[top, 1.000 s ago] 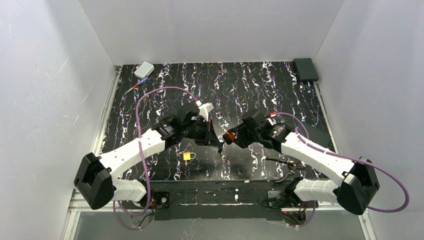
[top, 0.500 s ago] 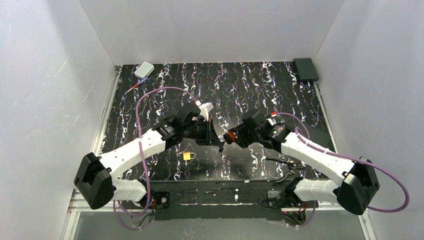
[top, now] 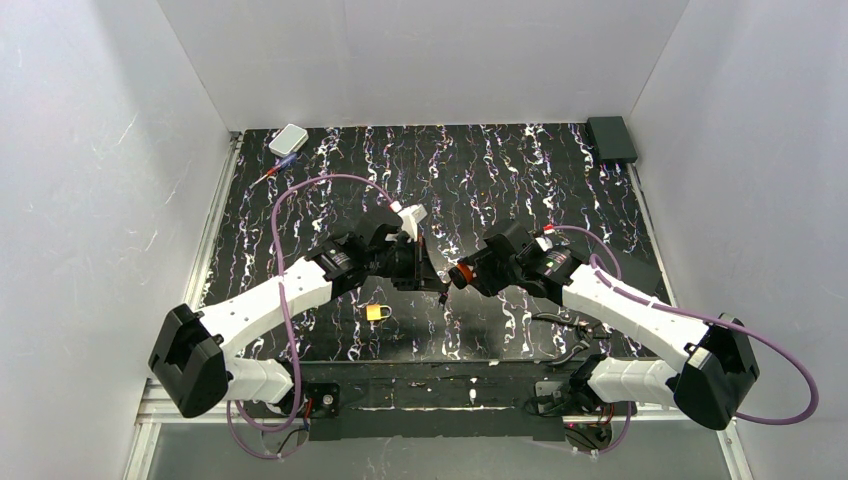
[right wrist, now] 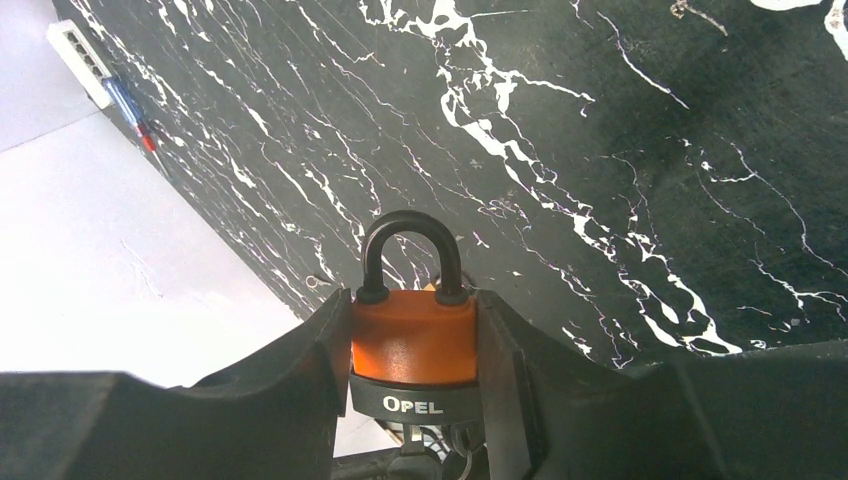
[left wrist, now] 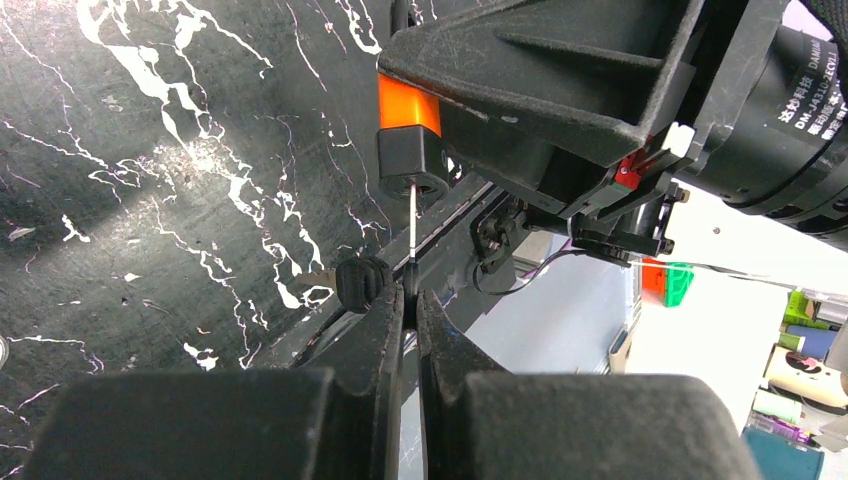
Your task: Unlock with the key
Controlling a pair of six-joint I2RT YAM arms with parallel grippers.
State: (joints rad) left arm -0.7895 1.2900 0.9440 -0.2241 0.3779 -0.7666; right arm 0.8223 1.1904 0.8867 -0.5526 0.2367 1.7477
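My right gripper [right wrist: 412, 325] is shut on the small orange padlock [right wrist: 412, 335], gripping its body from both sides. Its black shackle [right wrist: 410, 250] is closed and points away from the wrist. My left gripper [left wrist: 410, 300] is shut on the dark head of the key [left wrist: 413, 225]. The thin blade shows edge-on and enters the padlock's black base [left wrist: 413, 178]. A second black-headed key [left wrist: 362, 282] hangs beside my left fingers. In the top view both grippers meet above the mat's middle, left [top: 430, 272] and right [top: 456, 275], with the padlock [top: 462, 273] between them.
A small yellow padlock [top: 377, 312] lies on the mat below the left gripper. A white box [top: 288, 139] and a red-blue pen [top: 273, 172] lie at the back left. A black box [top: 611, 138] sits at the back right. A black tool [top: 570, 335] lies near the right arm.
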